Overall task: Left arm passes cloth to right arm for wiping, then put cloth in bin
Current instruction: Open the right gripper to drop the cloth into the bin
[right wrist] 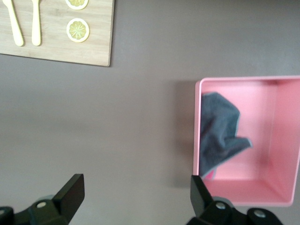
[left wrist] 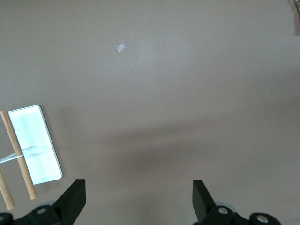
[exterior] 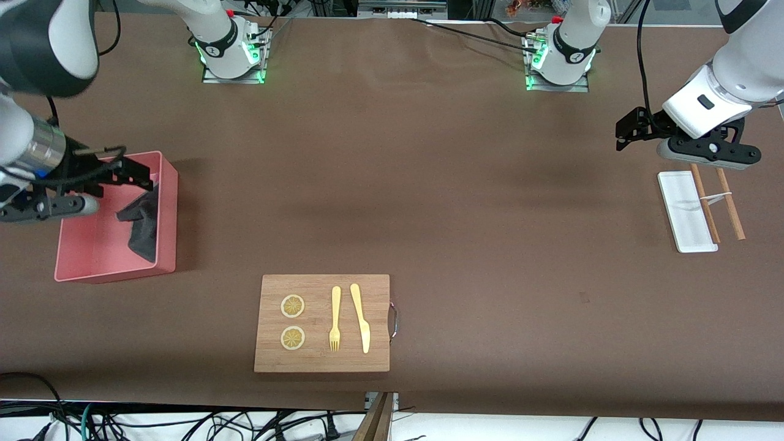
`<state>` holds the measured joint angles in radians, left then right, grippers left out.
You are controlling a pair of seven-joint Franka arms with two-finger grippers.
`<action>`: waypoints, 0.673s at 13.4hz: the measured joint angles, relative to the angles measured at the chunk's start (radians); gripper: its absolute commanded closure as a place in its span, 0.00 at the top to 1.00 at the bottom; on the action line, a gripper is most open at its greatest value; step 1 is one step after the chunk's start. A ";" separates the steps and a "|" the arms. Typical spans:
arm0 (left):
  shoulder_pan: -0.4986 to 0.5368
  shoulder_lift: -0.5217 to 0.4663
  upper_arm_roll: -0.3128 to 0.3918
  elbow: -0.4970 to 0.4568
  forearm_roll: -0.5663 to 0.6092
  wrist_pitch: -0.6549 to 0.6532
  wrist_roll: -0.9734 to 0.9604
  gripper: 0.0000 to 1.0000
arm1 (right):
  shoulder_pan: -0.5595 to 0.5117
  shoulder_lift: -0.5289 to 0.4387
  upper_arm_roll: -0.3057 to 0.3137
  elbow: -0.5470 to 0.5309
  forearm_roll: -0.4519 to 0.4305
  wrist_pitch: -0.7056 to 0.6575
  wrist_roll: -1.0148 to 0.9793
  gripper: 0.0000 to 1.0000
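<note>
The cloth (exterior: 143, 222) lies crumpled, dark grey face up, in the pink bin (exterior: 92, 248), against the wall toward the table's middle. It also shows in the right wrist view (right wrist: 220, 136), inside the bin (right wrist: 281, 140). My right gripper (exterior: 131, 168) is open and empty, up in the air at the bin's edge; in its own view (right wrist: 136, 190) the jaws stand wide apart, mostly over bare table beside the bin. My left gripper (exterior: 631, 128) is open and empty, in the air by the white tray; in its own view (left wrist: 138, 192) only bare table lies between the jaws.
A white tray (exterior: 686, 214) with two wooden sticks (exterior: 729, 202) lies at the left arm's end of the table; both show in the left wrist view (left wrist: 35, 145). A wooden board (exterior: 321, 323) with fork, knife and two lemon slices lies near the front camera.
</note>
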<state>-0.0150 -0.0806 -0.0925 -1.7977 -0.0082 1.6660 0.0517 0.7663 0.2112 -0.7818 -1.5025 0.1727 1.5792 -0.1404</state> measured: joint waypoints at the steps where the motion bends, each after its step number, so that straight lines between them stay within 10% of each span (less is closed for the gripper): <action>1: 0.000 0.000 0.000 0.000 0.000 0.000 0.000 1.00 | 0.022 -0.025 0.001 0.000 -0.022 -0.011 0.025 1.00; 5: 0.000 0.000 0.001 0.000 0.000 0.000 0.000 1.00 | 0.032 -0.047 0.071 -0.004 -0.047 -0.021 0.112 1.00; 9: 0.001 0.008 0.001 0.012 0.000 0.000 0.000 1.00 | -0.317 -0.135 0.459 -0.018 -0.115 -0.051 0.150 1.00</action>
<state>-0.0145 -0.0728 -0.0911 -1.7861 -0.0082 1.6659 0.0517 0.4495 0.0766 -0.3225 -1.5205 0.0580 1.5285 0.0097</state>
